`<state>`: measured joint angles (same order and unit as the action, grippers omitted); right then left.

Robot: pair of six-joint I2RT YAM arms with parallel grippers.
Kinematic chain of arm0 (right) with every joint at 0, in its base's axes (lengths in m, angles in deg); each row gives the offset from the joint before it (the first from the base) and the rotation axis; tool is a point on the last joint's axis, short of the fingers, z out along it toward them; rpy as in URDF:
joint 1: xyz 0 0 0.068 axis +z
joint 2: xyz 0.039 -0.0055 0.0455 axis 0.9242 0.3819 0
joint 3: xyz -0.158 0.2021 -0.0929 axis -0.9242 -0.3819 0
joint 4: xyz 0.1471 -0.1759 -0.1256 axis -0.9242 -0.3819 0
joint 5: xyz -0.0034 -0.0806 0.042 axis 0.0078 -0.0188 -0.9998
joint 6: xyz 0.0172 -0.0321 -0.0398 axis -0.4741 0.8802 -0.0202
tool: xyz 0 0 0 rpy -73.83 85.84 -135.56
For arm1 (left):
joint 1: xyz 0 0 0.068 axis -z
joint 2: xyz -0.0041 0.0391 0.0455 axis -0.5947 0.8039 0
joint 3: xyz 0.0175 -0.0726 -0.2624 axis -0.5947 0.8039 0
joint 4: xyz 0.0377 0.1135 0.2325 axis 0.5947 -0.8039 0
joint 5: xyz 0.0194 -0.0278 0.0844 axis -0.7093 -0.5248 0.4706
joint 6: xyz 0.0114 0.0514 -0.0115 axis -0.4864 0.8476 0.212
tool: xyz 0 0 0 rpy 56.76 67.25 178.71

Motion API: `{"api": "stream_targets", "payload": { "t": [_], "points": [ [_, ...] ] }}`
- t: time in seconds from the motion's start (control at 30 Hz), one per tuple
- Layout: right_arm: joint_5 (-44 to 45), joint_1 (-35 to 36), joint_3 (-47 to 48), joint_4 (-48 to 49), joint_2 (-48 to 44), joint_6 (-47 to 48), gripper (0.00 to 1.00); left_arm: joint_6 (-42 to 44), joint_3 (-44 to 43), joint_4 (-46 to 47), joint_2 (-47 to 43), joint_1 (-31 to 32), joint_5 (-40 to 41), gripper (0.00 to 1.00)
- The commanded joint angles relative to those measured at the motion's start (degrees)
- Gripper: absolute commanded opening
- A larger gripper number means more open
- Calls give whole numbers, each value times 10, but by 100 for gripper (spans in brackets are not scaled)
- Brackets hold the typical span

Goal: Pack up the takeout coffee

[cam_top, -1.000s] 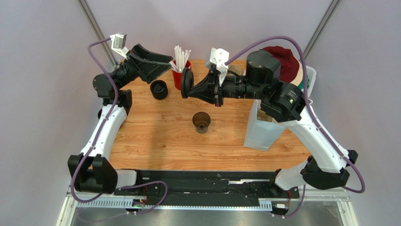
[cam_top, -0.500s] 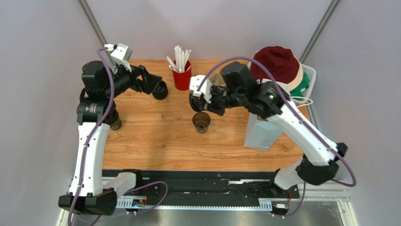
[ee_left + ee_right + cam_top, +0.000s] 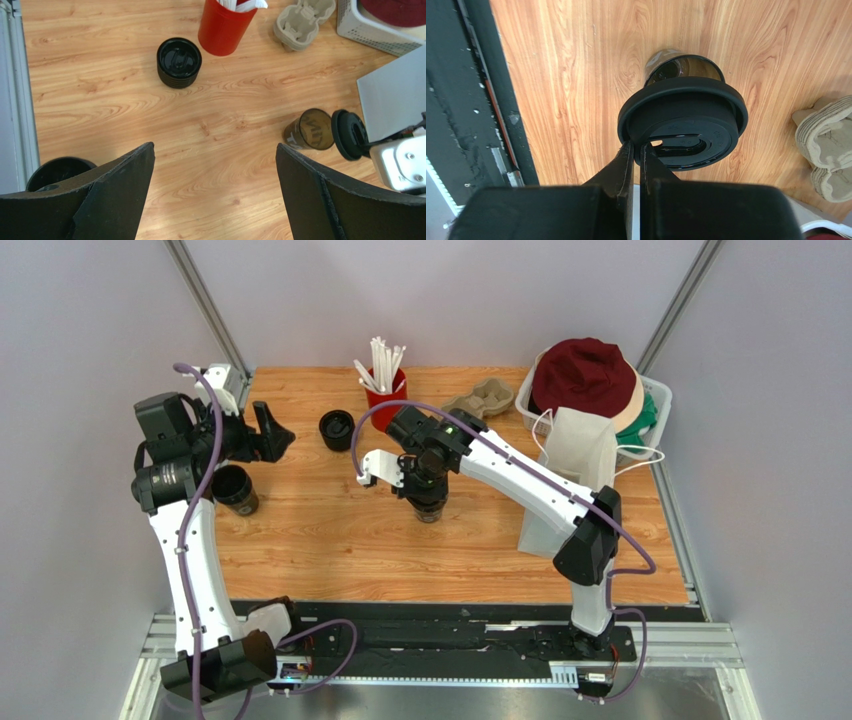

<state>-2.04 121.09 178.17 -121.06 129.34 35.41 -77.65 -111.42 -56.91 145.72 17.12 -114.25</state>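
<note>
Lidding step, I reckon. The right hand (image 3: 636,150) is pinched tight on the rim of the black lid (image 3: 686,120), holding it tilted right by the mouth of the open brown cup (image 3: 311,131) mid-counter (image 3: 330,530). Next it needs levelling, centring and pressing down. The left hand (image 3: 212,150) gapes wide and holds nothing. There's pale print on the cup, but I can't read it.
</note>
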Motion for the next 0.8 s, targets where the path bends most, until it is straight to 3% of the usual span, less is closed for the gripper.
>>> {"api": "stream_targets", "payload": {
  "t": [0.0, 0.37, 0.77],
  "points": [
    [46, 4, 50, -112, 28, 27, 2, 57, 41, -40, -45, -27, -29, 99],
    [78, 5, 81, -170, 101, 41, 3, 35, 125, 37, -127, -57, -72, 99],
    [119, 6, 44, -192, 103, 53, 1, 22, 150, 66, -130, -58, -116, 99]
  ]
}}
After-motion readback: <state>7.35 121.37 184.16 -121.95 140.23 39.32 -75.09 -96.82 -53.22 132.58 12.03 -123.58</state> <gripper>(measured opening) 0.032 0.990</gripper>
